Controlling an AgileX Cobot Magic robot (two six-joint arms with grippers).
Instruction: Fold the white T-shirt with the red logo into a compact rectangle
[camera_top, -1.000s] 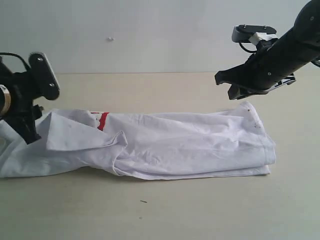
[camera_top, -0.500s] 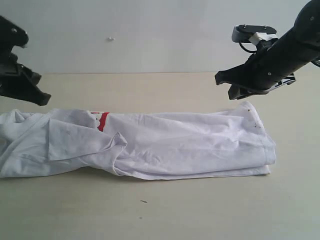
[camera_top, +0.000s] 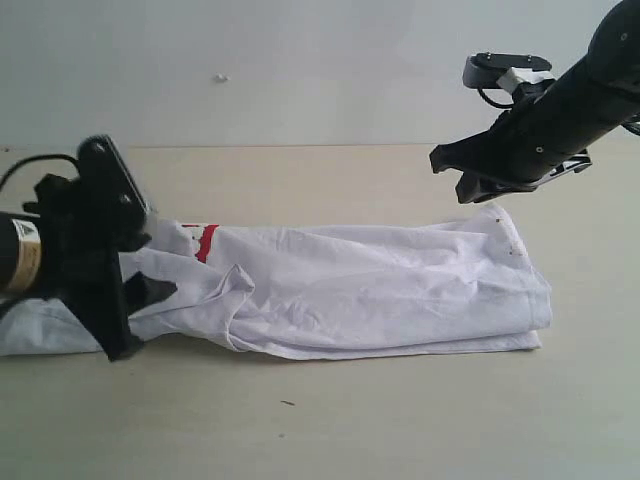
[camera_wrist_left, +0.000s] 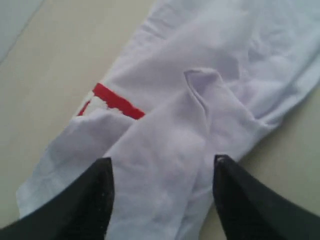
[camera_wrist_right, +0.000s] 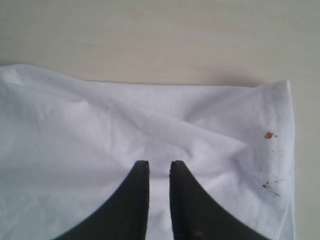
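Exterior view: white T-shirt (camera_top: 380, 290) lies as a folded strip on the table (camera_top: 400, 420). Left gripper (camera_wrist_left: 162, 167) moves above its left part, jaws apart (nothing pinched yet); it should catch every layer. Right gripper (camera_wrist_right: 159, 167) hovers nearly closed, empty.

The work surface is a flat, matte beige tabletop (camera_top: 330, 420). A small dark speck (camera_top: 288, 403) lies on it near the front edge of the exterior view. Behind the tabletop stands a plain pale wall (camera_top: 330, 60), which carries one small white mark (camera_top: 221, 77) in its upper left area.
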